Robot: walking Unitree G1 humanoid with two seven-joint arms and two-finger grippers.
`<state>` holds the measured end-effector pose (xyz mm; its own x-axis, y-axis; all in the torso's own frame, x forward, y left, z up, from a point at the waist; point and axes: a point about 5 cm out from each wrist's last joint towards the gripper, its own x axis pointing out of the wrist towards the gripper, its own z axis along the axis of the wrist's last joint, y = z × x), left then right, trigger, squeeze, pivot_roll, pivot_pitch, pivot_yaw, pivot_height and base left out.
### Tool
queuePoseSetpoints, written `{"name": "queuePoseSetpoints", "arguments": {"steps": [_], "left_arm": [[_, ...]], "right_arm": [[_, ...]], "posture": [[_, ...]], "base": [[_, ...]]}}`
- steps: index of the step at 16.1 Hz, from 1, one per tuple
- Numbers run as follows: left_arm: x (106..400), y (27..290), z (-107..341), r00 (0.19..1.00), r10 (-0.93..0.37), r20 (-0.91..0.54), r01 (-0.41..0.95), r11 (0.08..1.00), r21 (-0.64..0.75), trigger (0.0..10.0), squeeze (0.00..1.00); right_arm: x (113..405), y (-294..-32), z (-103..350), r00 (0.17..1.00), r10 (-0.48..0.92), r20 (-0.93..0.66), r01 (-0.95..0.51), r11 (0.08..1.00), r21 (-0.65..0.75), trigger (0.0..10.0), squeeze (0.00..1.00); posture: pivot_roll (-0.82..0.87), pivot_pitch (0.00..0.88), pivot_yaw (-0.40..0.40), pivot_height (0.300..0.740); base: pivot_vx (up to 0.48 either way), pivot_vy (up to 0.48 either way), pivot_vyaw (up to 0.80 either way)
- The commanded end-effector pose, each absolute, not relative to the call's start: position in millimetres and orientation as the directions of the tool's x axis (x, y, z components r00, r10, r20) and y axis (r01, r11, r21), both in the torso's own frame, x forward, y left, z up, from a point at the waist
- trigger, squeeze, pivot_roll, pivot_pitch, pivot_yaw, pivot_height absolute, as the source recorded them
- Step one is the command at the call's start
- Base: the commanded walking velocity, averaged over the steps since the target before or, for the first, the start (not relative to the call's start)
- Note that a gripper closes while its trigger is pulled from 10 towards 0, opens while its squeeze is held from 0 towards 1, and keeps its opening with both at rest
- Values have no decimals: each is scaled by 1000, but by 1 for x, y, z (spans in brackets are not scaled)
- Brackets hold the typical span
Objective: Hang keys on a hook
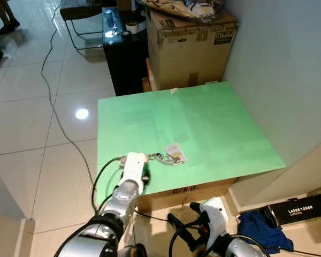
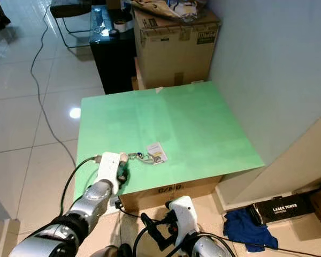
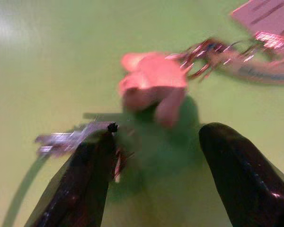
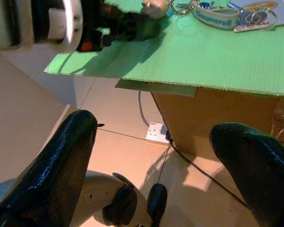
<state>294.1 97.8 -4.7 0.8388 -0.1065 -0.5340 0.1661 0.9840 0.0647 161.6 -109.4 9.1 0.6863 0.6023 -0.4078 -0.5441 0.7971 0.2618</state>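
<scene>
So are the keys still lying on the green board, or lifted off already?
Lying on it. The keys rest flat on the green board, and the left end effector is open right behind them, with nothing held between its fingers.

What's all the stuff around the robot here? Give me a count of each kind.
Key bunches: 1
Green boards: 1
Cardboard boxes: 2
Black cabinets: 1
Toner boxes: 1
Blue cloths: 1
Grippers: 2
Total: 9
</scene>
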Motion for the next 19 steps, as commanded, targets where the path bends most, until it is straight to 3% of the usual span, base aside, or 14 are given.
{"name": "queuePoseSetpoints", "arguments": {"steps": [1, 7, 19], "left_arm": [[296, 93, -3, 842, -113, -528, 182, 980, 81, 10000, 0], [308, 85, 9, 855, -107, -507, 171, 982, 81, 10000, 0], [313, 118, 11, 867, 8, -498, 60, 991, 122, 10000, 0]], "right_arm": [[159, -108, 11, 689, 606, -399, -546, 795, 265, 10000, 0], [154, -110, 12, 688, 605, -400, -542, 795, 271, 10000, 0], [151, -114, -11, 664, 607, -437, -540, 793, 282, 10000, 0]], "posture": [[-269, 131, 86, 740], [-271, 146, 86, 740], [-258, 138, 79, 740]], "base": [[0, 0, 0], [0, 0, 0], [0, 0, 0]]}}
